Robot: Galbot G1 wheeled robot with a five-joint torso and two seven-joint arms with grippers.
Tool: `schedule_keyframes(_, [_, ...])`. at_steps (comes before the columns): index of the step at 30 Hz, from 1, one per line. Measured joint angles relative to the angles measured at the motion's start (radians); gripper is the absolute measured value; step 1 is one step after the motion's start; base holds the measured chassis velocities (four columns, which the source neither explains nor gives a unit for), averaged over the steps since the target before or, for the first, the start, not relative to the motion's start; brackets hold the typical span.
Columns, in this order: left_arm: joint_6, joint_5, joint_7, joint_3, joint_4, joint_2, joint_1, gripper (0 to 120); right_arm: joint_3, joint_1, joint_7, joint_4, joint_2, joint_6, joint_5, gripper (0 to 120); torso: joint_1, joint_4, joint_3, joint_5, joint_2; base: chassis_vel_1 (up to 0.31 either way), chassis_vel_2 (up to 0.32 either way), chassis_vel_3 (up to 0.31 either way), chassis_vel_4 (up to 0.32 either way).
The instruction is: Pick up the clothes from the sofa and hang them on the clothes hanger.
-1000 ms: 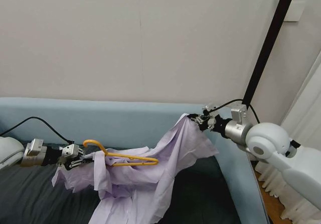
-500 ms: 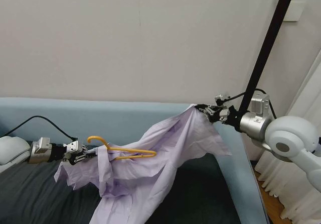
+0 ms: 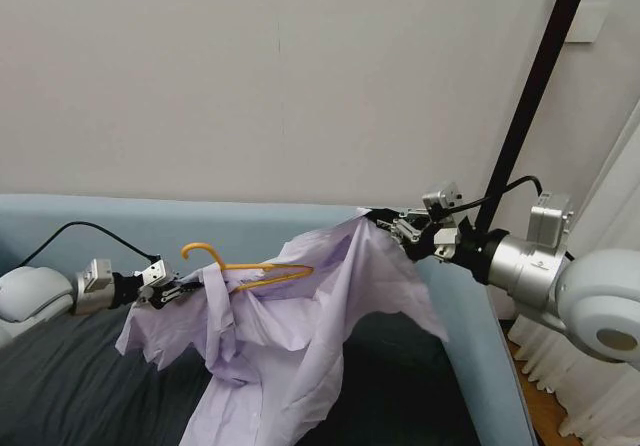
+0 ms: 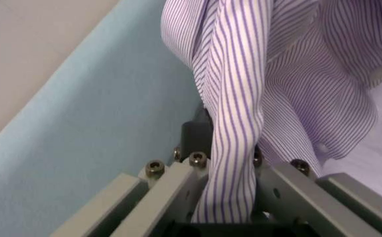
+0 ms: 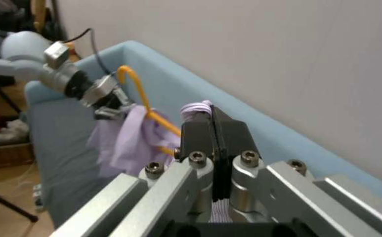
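Both arms have hold of the shirt (image 3: 300, 336) here. It's a lilac striped thing stretched across the middle of the head view, lifted off the sofa (image 3: 200, 228) at both ends, with the loose bulk sagging down toward the bottom centre over the dark seat (image 3: 60, 386).

The left gripper (image 3: 165, 289) is left of centre in the frame, somewhat below mid-height, just in front of the blue backrest. In its wrist view a twisted band of striped cloth runs straight down between the fingers, so it's clamped on the shirt.

The right gripper (image 3: 388, 222) is right of centre and a bit higher, up near the top edge of the backrest. It's holding that end of the shirt at the highest point of the cloth. In the right wrist view the two black pads (image 5: 200, 131) are pressed together with a small lilac fold pinched at the tip, so that one's closed on the shirt too.

The yellow hanger (image 3: 262, 273) sits left of centre, tangled into the shirt. Its hook pokes up free just beside the left gripper, while the bar runs to the right and ends in view on top of the fabric. I can't tell how far inside the other end really goes.

A black pole (image 3: 530, 96) slants up the upper right of the frame, behind the right arm, well apart from the hanger.
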Motion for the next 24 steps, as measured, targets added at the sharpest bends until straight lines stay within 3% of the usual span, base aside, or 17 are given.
schedule_keyframes(5, [0.028, -0.047, 0.002, 0.021, -0.003, -0.019, -0.06, 0, -0.006, -0.061, -0.005, 0.069, -0.013, 0.032, -0.008, 0, 0.0, 0.0004, 0.0, 0.0001, 0.0, 0.0, 0.0, 0.0, 0.0])
schedule_keyframes(9, [0.044, -0.075, -0.01, 0.11, -0.005, -0.045, -0.16, 0, -0.011, -0.123, -0.027, 0.103, -0.017, 0.07, -0.084, 0, 0.0, 0.0001, 0.0, 0.0004, 0.0, 0.0, 0.0, 0.0, 0.0])
schedule_keyframes(11, [0.048, -0.099, -0.019, 0.233, -0.002, -0.079, -0.279, 0, -0.014, -0.172, -0.043, 0.123, -0.013, 0.099, -0.141, 0, 0.0, -0.0002, 0.0, 0.0, 0.0, 0.0, 0.0, 0.0, 0.0])
schedule_keyframes(13, [0.049, -0.106, -0.024, 0.284, 0.01, -0.11, -0.331, 0, -0.018, -0.199, -0.044, 0.129, -0.001, 0.107, -0.174, 0, 0.0, -0.0002, 0.0, 0.0009, 0.0, 0.0, 0.0, 0.0, 0.0])
schedule_keyframes(18, [0.049, -0.094, -0.026, 0.335, 0.018, -0.171, -0.345, 0, -0.017, -0.209, -0.026, 0.124, 0.007, 0.111, -0.184, 0, 0.0, -0.0001, 0.0, 0.0003, 0.0, 0.0, 0.0, 0.0, 0.0])
schedule_keyframes(24, [0.039, -0.072, 0.01, 0.357, 0.025, -0.199, -0.339, 0, 0.018, -0.152, -0.005, 0.085, -0.023, 0.112, -0.117, 0, 0.0, 0.0004, 0.0, 0.0001, 0.0, 0.0, 0.0, 0.0, 0.0])
